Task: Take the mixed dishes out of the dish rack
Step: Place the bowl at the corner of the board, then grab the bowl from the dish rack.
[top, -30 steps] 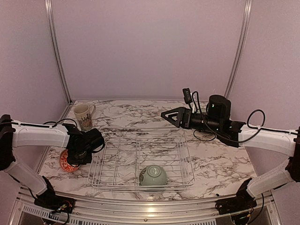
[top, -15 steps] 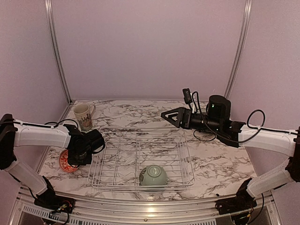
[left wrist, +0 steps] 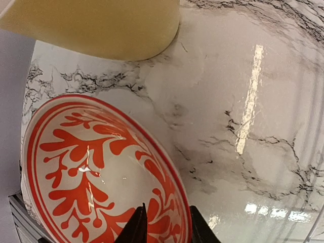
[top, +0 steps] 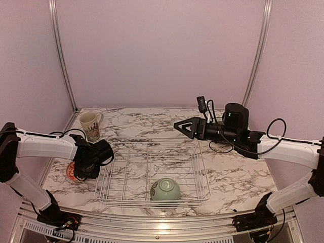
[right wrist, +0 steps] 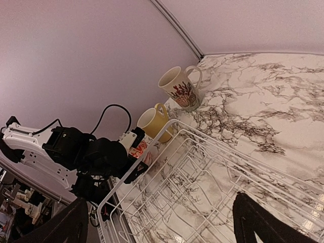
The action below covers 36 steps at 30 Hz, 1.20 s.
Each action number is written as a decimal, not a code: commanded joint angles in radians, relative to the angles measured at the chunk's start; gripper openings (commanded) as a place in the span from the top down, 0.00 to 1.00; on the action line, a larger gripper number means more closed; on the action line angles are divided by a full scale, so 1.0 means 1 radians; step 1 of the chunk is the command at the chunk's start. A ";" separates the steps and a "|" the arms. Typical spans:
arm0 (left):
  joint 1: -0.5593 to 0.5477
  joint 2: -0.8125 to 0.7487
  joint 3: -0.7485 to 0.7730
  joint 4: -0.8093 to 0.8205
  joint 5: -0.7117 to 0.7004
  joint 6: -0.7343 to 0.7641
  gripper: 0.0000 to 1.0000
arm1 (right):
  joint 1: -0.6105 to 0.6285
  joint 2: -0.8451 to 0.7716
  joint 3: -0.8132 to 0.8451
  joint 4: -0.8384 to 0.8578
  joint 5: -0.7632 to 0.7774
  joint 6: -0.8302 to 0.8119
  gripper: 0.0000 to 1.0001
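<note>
The dish rack sits in the middle of the marble desk, nearer its front edge. A pale green bowl lies upside down inside the rack, against the near side. The tall cream patterned mug stands upright near the desk's far left corner. The small yellow cup stands between that mug and the rack's far left corner.

The white-and-red bowl rests on the desk by the left edge, just beside the rack. The left hand is low over it, its two fingertips straddling the bowl's rim. Whether they pinch the rim cannot be told.

The right hand hovers above the rack's far right corner, its fingers spread wide and holding nothing.
</note>
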 commanded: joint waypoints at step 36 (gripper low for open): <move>0.006 -0.366 0.256 -0.171 0.003 0.101 0.29 | 0.453 0.305 0.343 -0.909 0.421 -0.563 0.08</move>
